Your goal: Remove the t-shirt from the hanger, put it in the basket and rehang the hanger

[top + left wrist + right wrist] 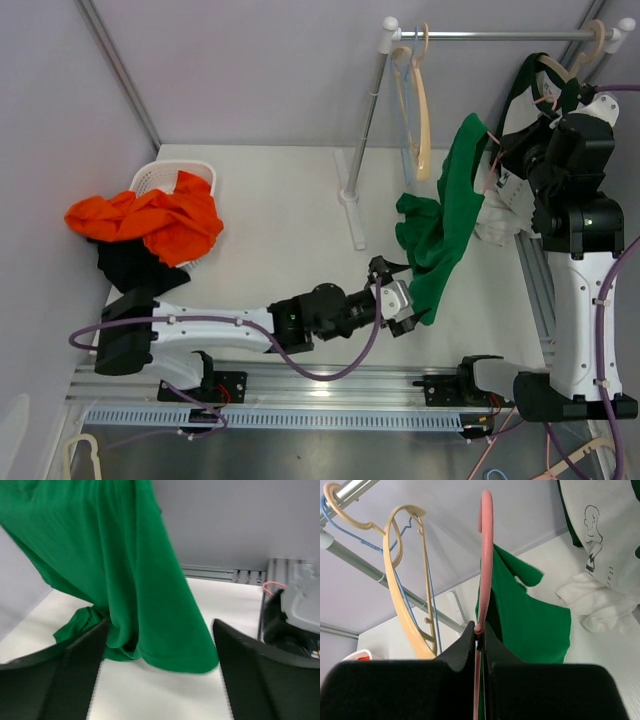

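Note:
A green t-shirt [445, 225] hangs on a pink hanger [485, 555], and its lower hem hangs above the white table. My right gripper [480, 630] is shut on the hanger's stem and holds it off the rail; in the top view it [503, 170] is at the shirt's upper right. The shirt drapes below the hanger [530, 620]. My left gripper [402, 300] is open over the table at the shirt's bottom edge. In the left wrist view the hem [150, 630] lies between the spread fingers [75, 670], not touching them.
A clothes rail [500, 35] on a stand [355, 200] carries a cream hanger [421, 110] and a blue wire one [427, 580]. A white t-shirt [600, 580] lies at the right. A white basket [165, 178] with orange cloth [150, 220] stands at the left.

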### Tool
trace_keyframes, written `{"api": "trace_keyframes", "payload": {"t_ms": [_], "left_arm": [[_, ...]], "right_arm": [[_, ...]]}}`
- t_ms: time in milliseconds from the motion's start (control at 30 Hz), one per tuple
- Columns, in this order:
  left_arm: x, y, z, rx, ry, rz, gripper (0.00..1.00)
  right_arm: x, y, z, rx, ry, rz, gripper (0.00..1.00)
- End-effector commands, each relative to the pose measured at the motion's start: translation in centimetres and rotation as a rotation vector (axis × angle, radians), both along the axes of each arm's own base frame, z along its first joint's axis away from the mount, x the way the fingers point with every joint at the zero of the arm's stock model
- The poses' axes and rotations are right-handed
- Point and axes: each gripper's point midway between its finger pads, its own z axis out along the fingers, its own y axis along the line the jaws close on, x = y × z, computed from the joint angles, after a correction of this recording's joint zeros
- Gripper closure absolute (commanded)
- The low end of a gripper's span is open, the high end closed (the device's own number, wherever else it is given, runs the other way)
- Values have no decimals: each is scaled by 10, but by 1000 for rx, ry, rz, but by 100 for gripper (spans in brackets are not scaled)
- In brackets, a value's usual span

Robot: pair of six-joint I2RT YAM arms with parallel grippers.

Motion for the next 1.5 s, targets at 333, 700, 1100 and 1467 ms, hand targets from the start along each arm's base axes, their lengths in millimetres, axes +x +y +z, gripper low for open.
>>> {"api": "trace_keyframes", "payload": {"t_ms": [333,700,1100,1467], "left_arm": [[16,-35,64,-180,-41,175,53],[-114,-4,72,-164,17,-416,99],[-157,1,-40,-6,175,-560,99],[3,18,-26,-47,539,82,99]], "right_arm": [[-22,14,27,41,-88,53,100],[5,2,5,-23,31,-15,100],[11,2,-35,-178,325,36,100],[-58,52,-23,-207,328,298,100]]}}
